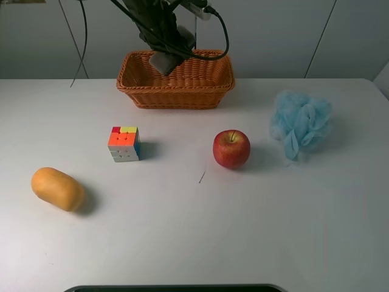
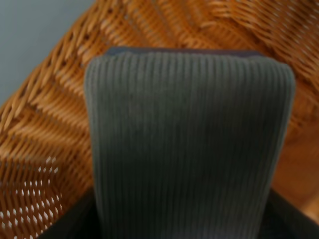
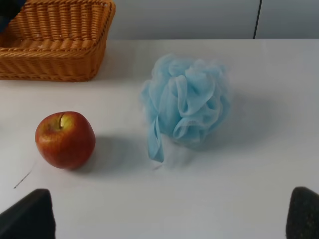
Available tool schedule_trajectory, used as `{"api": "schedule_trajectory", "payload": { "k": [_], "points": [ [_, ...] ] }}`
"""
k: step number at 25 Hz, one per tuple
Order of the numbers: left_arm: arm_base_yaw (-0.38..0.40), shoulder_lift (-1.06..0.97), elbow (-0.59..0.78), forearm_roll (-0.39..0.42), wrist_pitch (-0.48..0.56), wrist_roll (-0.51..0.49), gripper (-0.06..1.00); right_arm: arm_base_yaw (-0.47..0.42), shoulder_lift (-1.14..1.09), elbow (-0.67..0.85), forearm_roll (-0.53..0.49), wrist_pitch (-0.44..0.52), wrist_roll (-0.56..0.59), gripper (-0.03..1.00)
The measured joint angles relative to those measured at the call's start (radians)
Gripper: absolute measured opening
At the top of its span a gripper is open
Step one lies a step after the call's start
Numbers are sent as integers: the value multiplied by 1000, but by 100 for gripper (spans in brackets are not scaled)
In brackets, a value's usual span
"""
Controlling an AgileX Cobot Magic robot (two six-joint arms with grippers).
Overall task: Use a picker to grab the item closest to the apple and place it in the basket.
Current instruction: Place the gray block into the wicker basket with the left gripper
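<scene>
Bath puff sat near apple; right hand spread wide, held nothing. Risk: soft mesh could slip from shallow pinch. Left hand held a grey ribbed block over the basket.

Showing no readable text, label, brand, number or sign in any of the three views. Showing only plain coloured squares on the faces of the cube, and bare, unmarked weave on the basket.
</scene>
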Motion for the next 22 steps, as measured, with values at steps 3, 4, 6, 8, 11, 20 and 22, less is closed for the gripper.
{"api": "schedule_trajectory", "payload": {
  "k": [3, 4, 6, 8, 11, 20, 22],
  "points": [
    [21, 29, 0, -41, -72, 2, 54, 0, 0, 0, 0, 0, 0, 70],
    [28, 37, 0, -51, -94, 2, 54, 0, 0, 0, 0, 0, 0, 70],
    [37, 53, 0, -67, -119, 2, 54, 0, 0, 0, 0, 0, 0, 70],
    [45, 63, 0, -71, -144, 4, 54, 0, 0, 0, 0, 0, 0, 70],
    [47, 74, 0, -96, -161, 4, 54, 0, 0, 0, 0, 0, 0, 70],
    [47, 87, 0, -161, -192, 4, 72, 0, 0, 0, 0, 0, 0, 70],
    [47, 87, 0, -179, -192, 4, 73, 0, 0, 0, 0, 0, 0, 70]
  ]
}}
